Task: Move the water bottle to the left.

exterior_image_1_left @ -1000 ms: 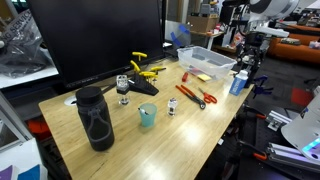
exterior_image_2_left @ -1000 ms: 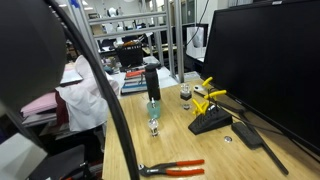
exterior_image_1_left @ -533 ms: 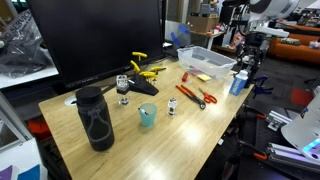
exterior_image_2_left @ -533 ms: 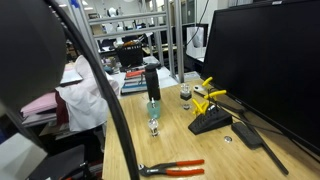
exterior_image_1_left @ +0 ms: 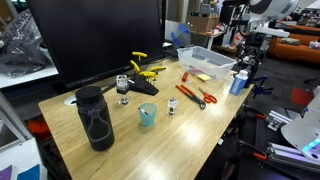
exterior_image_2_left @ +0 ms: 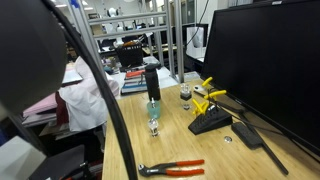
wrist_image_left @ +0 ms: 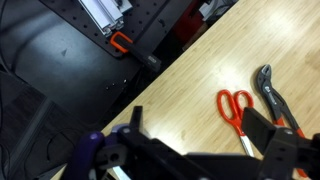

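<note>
The small translucent blue water bottle (exterior_image_1_left: pixel 238 82) stands at the table's edge, beside the clear bin. My gripper (exterior_image_1_left: pixel 247 66) hangs just above and behind it. In the wrist view the gripper (wrist_image_left: pixel 196 113) is open, with wood and the red scissors between its two dark fingers. A bluish shape (wrist_image_left: pixel 88 150) lies outside one finger; I cannot tell if it is the bottle. The bottle is out of sight in the exterior view that faces the monitor.
A large black bottle (exterior_image_1_left: pixel 95 118) (exterior_image_2_left: pixel 152 80), a teal cup (exterior_image_1_left: pixel 147 116), a small glass (exterior_image_1_left: pixel 171 106), red scissors (wrist_image_left: pixel 235 105) and pliers (wrist_image_left: pixel 275 85) (exterior_image_2_left: pixel 172 168) lie on the wooden table (exterior_image_1_left: pixel 190 135). A clear bin (exterior_image_1_left: pixel 210 62), yellow hex keys (exterior_image_1_left: pixel 143 69) and a big monitor (exterior_image_1_left: pixel 100 40) stand behind.
</note>
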{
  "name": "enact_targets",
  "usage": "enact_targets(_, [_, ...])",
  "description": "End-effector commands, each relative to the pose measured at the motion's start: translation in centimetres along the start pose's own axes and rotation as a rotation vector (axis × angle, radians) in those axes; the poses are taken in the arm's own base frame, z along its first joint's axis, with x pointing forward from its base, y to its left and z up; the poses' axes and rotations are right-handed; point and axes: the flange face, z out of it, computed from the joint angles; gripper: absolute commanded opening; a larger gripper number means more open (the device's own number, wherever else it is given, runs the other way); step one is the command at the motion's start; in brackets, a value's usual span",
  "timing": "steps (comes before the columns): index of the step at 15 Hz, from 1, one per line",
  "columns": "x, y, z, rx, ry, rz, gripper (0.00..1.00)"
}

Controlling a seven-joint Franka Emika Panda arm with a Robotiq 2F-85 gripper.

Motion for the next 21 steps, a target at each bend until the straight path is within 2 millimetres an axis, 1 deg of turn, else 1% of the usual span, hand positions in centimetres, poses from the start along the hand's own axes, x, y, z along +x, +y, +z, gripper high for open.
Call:
enact_targets(1, [-0.3, 1.5, 0.8, -0.06, -0.01, -0.027, 1.0])
enact_targets(5, [-1.2, 4.3, 2.5, -0.142, -0.053, -0.094, 1.0])
enact_targets(8, [-1.6, 5.6, 3.4, -0.09, -0.055, -0.115, 1.0])
enact_targets(10, [-1.6, 5.8, 3.5, -0.032, -0.014, -0.124, 1.0])
enact_targets(11, [-1.4, 5.6, 3.6, -0.083, -0.061, -0.105, 1.0])
enact_targets(16, [-1.4, 5.6, 3.6, -0.058, -0.038, -0.112, 1.0])
enact_targets(17, [-1.4, 5.5, 3.6, -0.058, -0.008, -0.098, 1.0])
enact_targets(19, [-1.4, 5.3, 4.0, -0.074, 0.027, -0.079, 1.0])
enact_targets(21, [-1.5, 5.2, 5.0, -0.097, 0.06, -0.065, 1.0])
